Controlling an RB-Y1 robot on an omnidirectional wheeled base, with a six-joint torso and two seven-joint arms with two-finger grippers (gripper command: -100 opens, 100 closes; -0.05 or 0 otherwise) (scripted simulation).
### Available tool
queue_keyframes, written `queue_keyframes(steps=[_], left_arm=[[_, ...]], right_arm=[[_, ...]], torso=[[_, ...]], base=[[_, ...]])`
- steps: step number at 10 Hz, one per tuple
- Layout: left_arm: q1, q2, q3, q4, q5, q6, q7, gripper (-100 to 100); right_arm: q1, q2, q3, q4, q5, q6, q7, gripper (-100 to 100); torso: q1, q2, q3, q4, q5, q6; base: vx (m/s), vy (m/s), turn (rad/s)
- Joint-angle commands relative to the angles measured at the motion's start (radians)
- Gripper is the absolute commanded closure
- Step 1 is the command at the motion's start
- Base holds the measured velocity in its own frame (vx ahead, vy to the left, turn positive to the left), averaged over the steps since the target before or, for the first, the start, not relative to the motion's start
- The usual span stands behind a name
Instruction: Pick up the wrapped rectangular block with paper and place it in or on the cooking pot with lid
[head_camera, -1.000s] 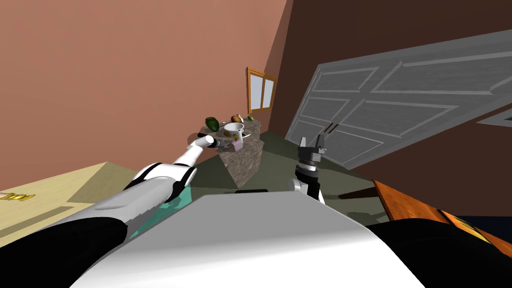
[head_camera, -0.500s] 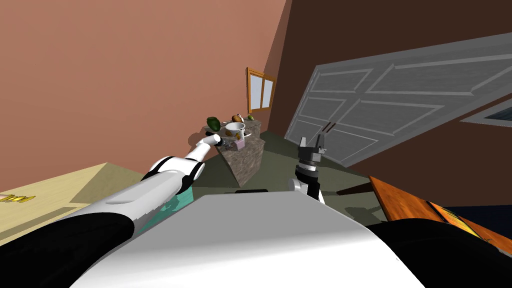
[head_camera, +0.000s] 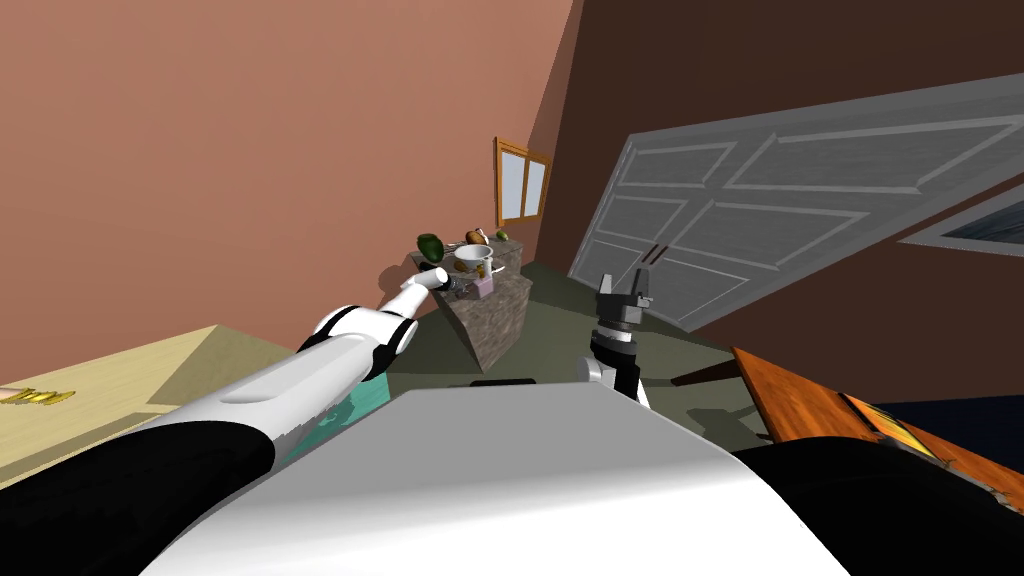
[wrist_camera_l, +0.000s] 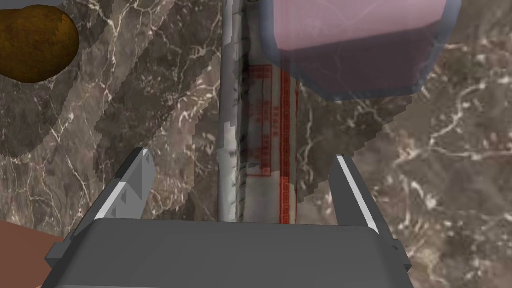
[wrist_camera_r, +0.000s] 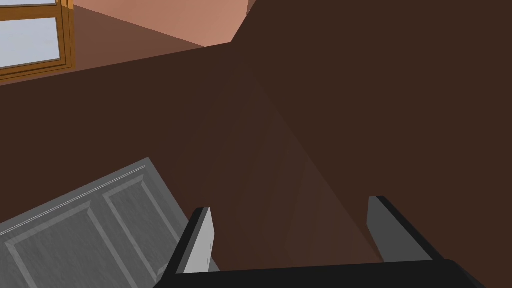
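marble, brown with white veins, is seen as the top of the counter (wrist_camera_l: 440, 165) under the left claw (wrist_camera_l: 242, 154). the claw's two fingers are spread wide and nothing is gripped between them. the wrapped block (wrist_camera_l: 261, 135) is laid flat on the counter. it is long and narrow, in white paper printed with red borders and red characters. it is lined up between the two fingers and runs away from the claw's dark body, with a gap left on each side. its far end is covered by a pink box (wrist_camera_l: 350, 40) with a greyish, see-through edge; whether the two are touching cannot be told. a brown rounded thing (wrist_camera_l: 35, 42) is set on the counter out past one finger, well apart from the block.

in the head view the left arm is stretched forward to the stone-sided counter (head_camera: 497, 325), and the left claw (head_camera: 455, 285) is placed just beside the pink box (head_camera: 484, 287). the white pot (head_camera: 472, 257) is found on the same counter, just behind the pink box; whether a lid is on it cannot be told. a green rounded thing (head_camera: 430, 245) is set near the pot. the right claw (head_camera: 625, 282) is raised in front of the chest, well apart from the counter. in the right wrist view its fingers (wrist_camera_r: 200, 240) are seen spread wide, with nothing held.
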Motion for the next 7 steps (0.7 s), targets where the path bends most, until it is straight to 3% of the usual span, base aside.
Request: queue_keyframes(steps=[1, 5, 6, 7], left_arm=[[0.000, 0.000, 0.000, 0.000, 0.000, 0.000, 0.000, 100], [0.001, 0.000, 0.000, 0.000, 0.000, 0.001, 0.001, 100], [0.001, 0.000, 0.000, 0.001, 0.000, 0.001, 0.001, 0], [0.041, 0.031, 0.009, -0.043, 0.030, 0.019, -0.014, 100]], right_arm=[[0.000, 0.000, 0.000, 0.000, 0.000, 0.000, 0.000, 0], [0.000, 0.000, 0.000, 0.000, 0.000, 0.000, 0.000, 0], [0.000, 0.000, 0.000, 0.000, 0.000, 0.000, 0.000, 0], [0.000, 0.000, 0.000, 0.000, 0.000, 0.000, 0.000, 0]], torso=[[0.000, 0.000, 0.000, 0.000, 0.000, 0.000], [-0.001, -0.001, 0.000, 0.001, -0.001, 0.000], [-0.002, 0.000, 0.000, 0.001, -0.001, 0.000], [-0.002, 0.000, 0.000, 0.001, -0.001, 0.000]], base=[[0.000, 0.000, 0.000], [0.000, 0.000, 0.000], [0.000, 0.000, 0.000], [0.045, -0.075, 0.037]])
